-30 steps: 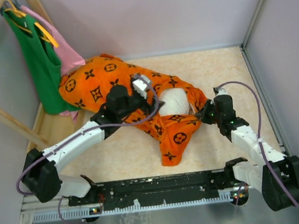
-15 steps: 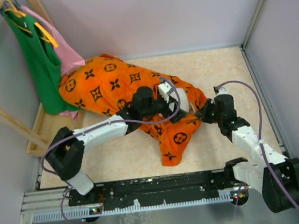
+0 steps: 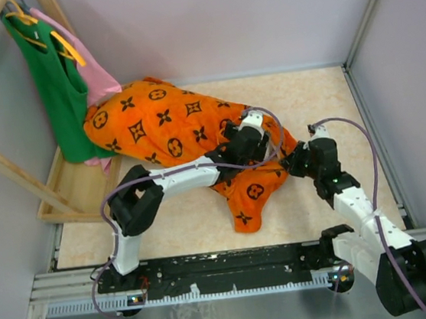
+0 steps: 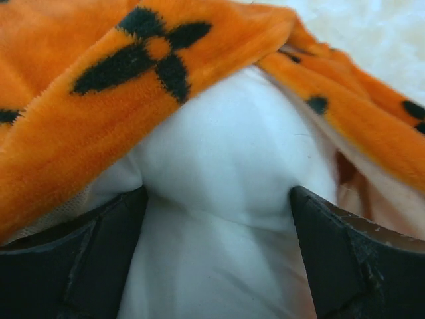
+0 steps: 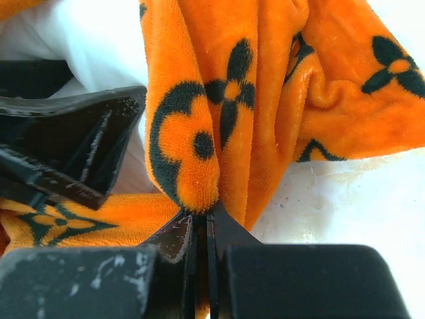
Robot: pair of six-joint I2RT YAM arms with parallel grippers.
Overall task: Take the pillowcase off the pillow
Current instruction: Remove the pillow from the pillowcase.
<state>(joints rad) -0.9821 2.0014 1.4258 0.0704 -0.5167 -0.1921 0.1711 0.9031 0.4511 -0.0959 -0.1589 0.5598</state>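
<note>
The orange pillowcase with black motifs lies across the table, its open end toward the right. My left gripper reaches into that opening. In the left wrist view it stands open, its black fingers on either side of the bulging white pillow, under the pillowcase hem. My right gripper is at the right edge of the opening. In the right wrist view it is shut on a fold of the pillowcase, with the pillow behind. From above, the pillow is hidden.
A green tank top and a pink garment hang on a wooden rack at the back left, over its wooden base. Grey walls close the back and right. Beige tabletop shows to the right of the pillowcase.
My left arm has stretched to the right and brought its open gripper from the top of the pillowcase into the opening, over the white pillow end. The right gripper has kept its hold.
</note>
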